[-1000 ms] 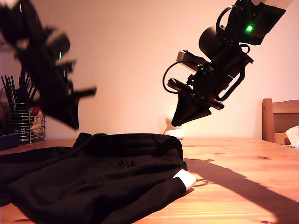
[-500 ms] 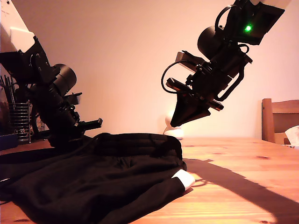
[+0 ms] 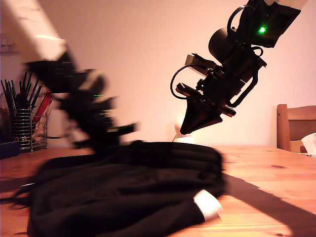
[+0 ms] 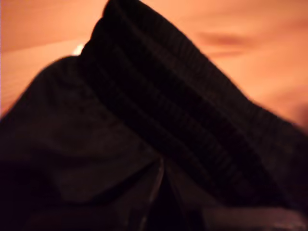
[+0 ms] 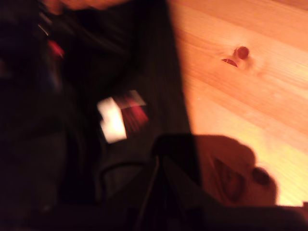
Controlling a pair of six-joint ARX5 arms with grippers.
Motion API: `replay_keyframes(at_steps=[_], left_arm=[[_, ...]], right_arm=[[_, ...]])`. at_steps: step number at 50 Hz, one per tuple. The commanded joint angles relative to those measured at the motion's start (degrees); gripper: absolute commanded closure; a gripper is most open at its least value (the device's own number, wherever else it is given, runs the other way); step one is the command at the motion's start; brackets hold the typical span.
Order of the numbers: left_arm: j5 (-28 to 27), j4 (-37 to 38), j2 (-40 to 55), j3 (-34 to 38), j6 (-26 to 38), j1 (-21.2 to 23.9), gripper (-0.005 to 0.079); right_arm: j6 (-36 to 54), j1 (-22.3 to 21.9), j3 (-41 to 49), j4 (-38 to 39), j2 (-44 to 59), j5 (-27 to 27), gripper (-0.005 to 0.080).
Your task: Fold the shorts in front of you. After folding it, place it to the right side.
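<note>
Item 1. White patch (image 3: 207, 205): nearest thing in the exterior view, at the front edge of the shorts, towards that view's right. It also shows in the second wrist view (image 5: 113, 120), blurred, against the dark cloth.

Item 2. Shorts (image 3: 123, 197): black soft fabric, lying in a rumpled heap on the counter (image 3: 266, 197) and filling the exterior view's lower left and middle. The gathered waistband (image 3: 168, 153) runs along the far edge of the heap. In the first wrist view its ribbed band (image 4: 183, 110) stands up close as a ridge. The outline is smeared.

Item 3. My first gripper (image 3: 111, 143): low, at the far side of the shorts beside the waistband, towards the exterior view's left. It is heavily blurred. I cannot tell whether its fingers are wide, narrow or closed on cloth.

Item 4. My second gripper (image 3: 185, 130): raised well above the counter, over the waistband end at the exterior view's right and apart from the cloth. Its fingers are drawn together to a point with nothing between them. A green light shows on its arm.

Item 5. Wire rack of dark utensils (image 3: 22, 123): at the back of the counter, at the exterior view's left.

Item 6. Wooden chair (image 3: 295, 126): at the exterior view's right edge, behind the counter.
</note>
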State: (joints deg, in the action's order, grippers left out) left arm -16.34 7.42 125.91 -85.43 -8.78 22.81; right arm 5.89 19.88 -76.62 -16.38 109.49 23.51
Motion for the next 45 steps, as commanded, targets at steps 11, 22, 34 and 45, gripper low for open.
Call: replay_keyframes(at_steps=[11, 22, 34, 45], left_arm=[[-1.0, -1.1, 3.5, -4.0, 0.2, 6.9, 0.0767], [-1.0, -1.8, 3.9, -7.5, 0.2, 8.3, 0.0767], [-4.3, 10.0, 2.3, -14.5, 2.3, 7.3, 0.0766], [0.6, 15.4, -4.3, -14.8, 7.4, 7.3, 0.0766]], right_arm=[[0.2, -4.7, 0.0, -1.1, -4.6, 0.2, 0.0765], [0.2, -6.5, 0.0, -2.7, -6.5, 1.3, 0.0765], [1.7, -6.5, 0.0, -6.3, -6.6, 2.1, 0.0765], [1.7, -7.9, 0.0, -4.1, -7.2, 1.4, 0.0765]])
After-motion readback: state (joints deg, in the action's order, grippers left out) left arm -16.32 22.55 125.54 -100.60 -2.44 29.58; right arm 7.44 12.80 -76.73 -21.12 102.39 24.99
